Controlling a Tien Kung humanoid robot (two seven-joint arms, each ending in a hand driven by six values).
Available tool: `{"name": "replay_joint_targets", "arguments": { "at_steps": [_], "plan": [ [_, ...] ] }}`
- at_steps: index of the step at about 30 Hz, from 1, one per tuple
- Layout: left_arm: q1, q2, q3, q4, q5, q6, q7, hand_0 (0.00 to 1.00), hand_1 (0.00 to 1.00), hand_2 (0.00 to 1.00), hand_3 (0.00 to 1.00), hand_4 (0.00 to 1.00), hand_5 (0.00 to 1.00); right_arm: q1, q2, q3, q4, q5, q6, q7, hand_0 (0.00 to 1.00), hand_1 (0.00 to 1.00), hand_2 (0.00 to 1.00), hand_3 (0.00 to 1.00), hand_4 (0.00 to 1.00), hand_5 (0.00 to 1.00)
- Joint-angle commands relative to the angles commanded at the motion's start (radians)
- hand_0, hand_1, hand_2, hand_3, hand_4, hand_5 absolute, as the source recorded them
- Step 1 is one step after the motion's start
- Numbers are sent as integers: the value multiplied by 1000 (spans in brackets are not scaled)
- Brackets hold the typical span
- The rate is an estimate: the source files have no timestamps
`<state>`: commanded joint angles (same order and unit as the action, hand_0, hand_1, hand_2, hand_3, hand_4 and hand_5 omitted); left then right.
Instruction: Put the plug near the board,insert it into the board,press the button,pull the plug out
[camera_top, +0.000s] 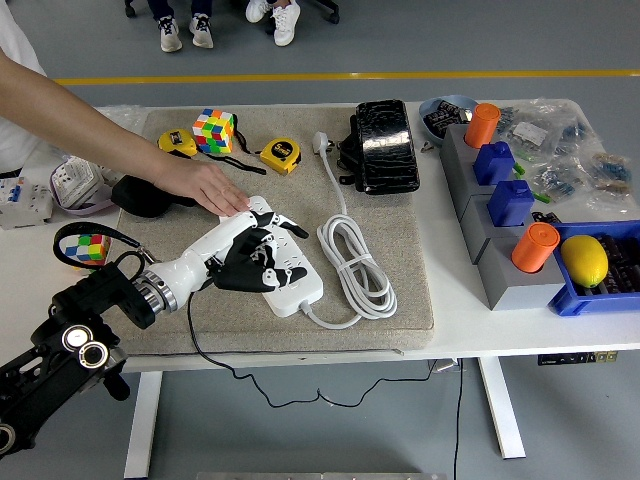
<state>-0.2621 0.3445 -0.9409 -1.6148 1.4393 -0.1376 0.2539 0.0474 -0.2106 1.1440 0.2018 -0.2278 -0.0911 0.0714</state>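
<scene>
A white power strip (297, 289) lies slantwise on the grey mat (385, 215). The black plug (243, 272) sits in its sockets, and its thin black cable (194, 343) drops over the table's front edge. My left hand (256, 252) reaches in from the lower left and lies over the plug, fingers (283, 222) reaching past it. A person's hand (207, 186) comes from the upper left and presses flat on the strip's far end. The strip's white cord (355, 266) lies coiled to its right.
At the mat's far edge are a colour cube (213, 130), two yellow tape measures (279, 155) and a black case (383, 146). A second cube (88, 246) lies left. Grey holders (497, 268) with orange and blue pieces and a blue bin (570, 298) holding a lemon stand right.
</scene>
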Motion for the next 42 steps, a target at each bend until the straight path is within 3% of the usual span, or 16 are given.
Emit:
{"name": "replay_joint_targets", "arguments": {
  "at_steps": [3,6,9,14,23,30,42],
  "plan": [
    [-5,-3,17,3,119,-36,81,58,84,138,903,767,2,-1,0,0,0,0,0,0,477,581,532,507,848,351],
    [-12,-5,36,12,240,-53,111,58,84,138,903,767,2,-1,0,0,0,0,0,0,477,581,532,507,848,351],
    [-17,-7,56,18,281,-69,142,57,88,140,903,771,2,-1,0,1,0,0,1,0,478,579,531,507,847,351],
    [-19,-9,66,22,275,-87,152,55,89,139,893,771,2,-1,0,1,0,-2,1,1,478,580,530,507,847,350],
    [-35,-12,103,48,251,-83,132,55,89,140,891,771,2,0,1,4,0,-1,0,1,478,580,530,508,847,349],
    [-48,-23,116,84,255,-85,137,54,89,141,885,771,2,1,1,5,0,-2,1,1,479,581,532,508,849,350],
    [-45,-21,122,96,261,-92,150,55,89,142,873,773,2,1,1,6,1,-3,0,1,478,581,531,508,850,350]
  ]
}}
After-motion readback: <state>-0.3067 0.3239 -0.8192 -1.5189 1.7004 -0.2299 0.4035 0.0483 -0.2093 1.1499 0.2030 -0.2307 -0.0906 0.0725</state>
